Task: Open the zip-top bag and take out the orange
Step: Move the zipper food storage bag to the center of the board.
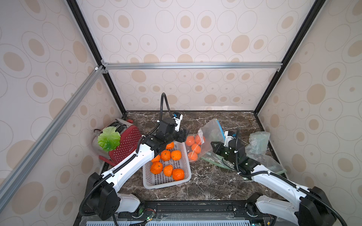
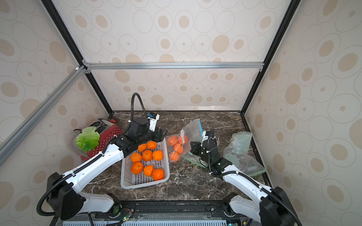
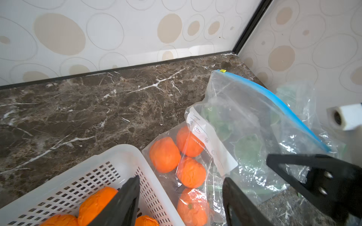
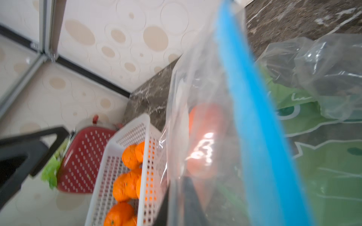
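The clear zip-top bag (image 1: 212, 128) with a blue zip strip (image 3: 274, 97) lies right of the white basket, its zip end raised. Several oranges (image 1: 193, 146) show through its film in both top views and in the left wrist view (image 3: 165, 154). My left gripper (image 3: 181, 178) hangs open over the basket's far corner and the bag's orange end, holding nothing. My right gripper (image 1: 214, 145) is at the bag's zip side. In the right wrist view its fingertips show close together, with the film between them.
The white basket (image 1: 166, 185) holds several loose oranges (image 1: 165, 155). A red toaster (image 1: 127, 144) with a green leaf (image 1: 108, 139) on it stands at the left wall. More crumpled clear bags (image 1: 258, 142) and a green printed one (image 4: 323, 166) lie by the right wall.
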Tool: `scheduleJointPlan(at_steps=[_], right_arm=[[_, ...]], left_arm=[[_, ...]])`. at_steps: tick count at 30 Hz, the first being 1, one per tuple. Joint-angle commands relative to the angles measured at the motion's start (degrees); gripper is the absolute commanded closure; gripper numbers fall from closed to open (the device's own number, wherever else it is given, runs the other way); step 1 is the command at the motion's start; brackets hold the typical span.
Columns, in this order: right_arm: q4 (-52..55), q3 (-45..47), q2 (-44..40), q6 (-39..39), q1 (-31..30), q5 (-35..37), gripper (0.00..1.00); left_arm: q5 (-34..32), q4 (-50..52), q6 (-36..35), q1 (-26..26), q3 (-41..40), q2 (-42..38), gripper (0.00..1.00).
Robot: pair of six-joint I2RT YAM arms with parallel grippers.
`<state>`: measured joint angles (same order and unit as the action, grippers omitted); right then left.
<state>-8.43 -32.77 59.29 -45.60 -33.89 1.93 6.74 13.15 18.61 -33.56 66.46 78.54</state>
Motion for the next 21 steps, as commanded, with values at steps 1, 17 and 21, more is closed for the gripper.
scheduleJointPlan(at_steps=[1, 17, 21], right_arm=[[14.39, -0.72, -4.82, 8.90, -0.71, 6.71, 0.52], [33.64, -11.81, -11.62, 21.25, 13.89, -8.27, 0.20], [29.63, -16.73, -1.40, 18.65, 23.46, -20.90, 0.20]], left_arm=[[3.42, 1.40, 0.49, 0.34, 4.34, 2.15, 0.34], [26.55, 4.55, -7.91, 0.34, 23.15, 21.43, 0.38], [32.58, 6.12, -11.17, 0.33, 27.62, 26.41, 0.39]])
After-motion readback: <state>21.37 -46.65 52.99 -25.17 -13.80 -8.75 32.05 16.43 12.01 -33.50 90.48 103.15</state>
